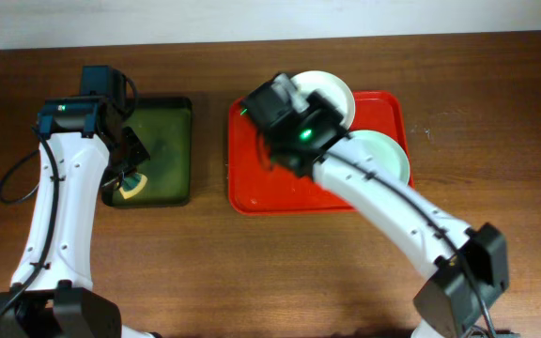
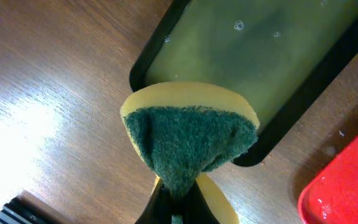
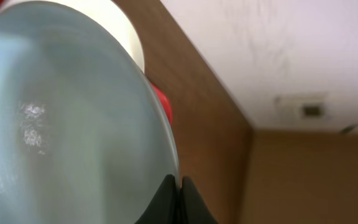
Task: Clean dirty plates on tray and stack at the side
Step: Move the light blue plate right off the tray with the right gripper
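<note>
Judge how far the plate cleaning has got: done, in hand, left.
Done: no plate stands stacked beside the red tray yet. In hand: the right gripper is shut on the rim of a pale blue plate; the left gripper holds the sponge over the green tray. Left: wiping, then the cream plate and second blue plate.

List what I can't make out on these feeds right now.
Overhead: the pale mint-blue round plate held in the right jaws is hidden beneath the wrist of the right arm.
Right wrist: that plate is blurred, so smears cannot be judged, and it blocks most of the large red rectangular plastic tray.
Left wrist: the green-and-yellow sponge covers the left jaws' tips.
</note>
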Motion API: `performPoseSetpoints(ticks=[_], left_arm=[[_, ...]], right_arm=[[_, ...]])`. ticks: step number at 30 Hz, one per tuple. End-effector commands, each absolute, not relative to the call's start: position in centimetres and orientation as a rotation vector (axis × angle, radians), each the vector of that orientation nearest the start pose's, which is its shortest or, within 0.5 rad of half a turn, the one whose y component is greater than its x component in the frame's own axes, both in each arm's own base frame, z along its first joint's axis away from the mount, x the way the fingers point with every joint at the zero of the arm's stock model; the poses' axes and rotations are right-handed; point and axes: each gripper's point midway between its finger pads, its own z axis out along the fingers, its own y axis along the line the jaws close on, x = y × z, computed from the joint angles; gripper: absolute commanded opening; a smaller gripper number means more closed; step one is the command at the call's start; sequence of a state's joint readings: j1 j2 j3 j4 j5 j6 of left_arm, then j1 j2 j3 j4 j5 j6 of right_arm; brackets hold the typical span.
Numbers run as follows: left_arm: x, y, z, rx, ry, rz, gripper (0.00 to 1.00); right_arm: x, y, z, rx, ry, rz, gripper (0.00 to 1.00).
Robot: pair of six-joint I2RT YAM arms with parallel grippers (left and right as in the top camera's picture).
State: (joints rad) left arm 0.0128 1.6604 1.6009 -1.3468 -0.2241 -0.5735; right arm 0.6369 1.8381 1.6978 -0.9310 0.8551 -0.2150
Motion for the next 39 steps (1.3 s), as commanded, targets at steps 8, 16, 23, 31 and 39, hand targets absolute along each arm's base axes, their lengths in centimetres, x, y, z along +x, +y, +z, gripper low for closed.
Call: performPoseSetpoints(ticks=[8,16,23,31,39], left_arm=[[33.2,4.0,18.7,-0.885,2.762,0.210,0.00],[33.6,4.0,17.4,-0.885,2.759,0.209,0.00],[33.8,3.8,17.0,-0.883,2.754,0.194,0.00],[33.8,3.8,17.0,-0.883,2.756,0.195,0.00],[33.8,3.8,17.0,-0.883,2.756,0.195,0.00]], right_arm=[[42.8,-9.6,16.2,0.267,2.673,0.359,0.04],[41.0,-23.2,6.1,0.689,2.671,0.335,0.04],[44.1,-23.5,13.9,0.787,2.447,0.334,0.67],[54.5,-1.0,12.9,0.191,2.501,0.240,0.67],[54.9,5.6,3.0,0.203,2.648,0.149,0.57]])
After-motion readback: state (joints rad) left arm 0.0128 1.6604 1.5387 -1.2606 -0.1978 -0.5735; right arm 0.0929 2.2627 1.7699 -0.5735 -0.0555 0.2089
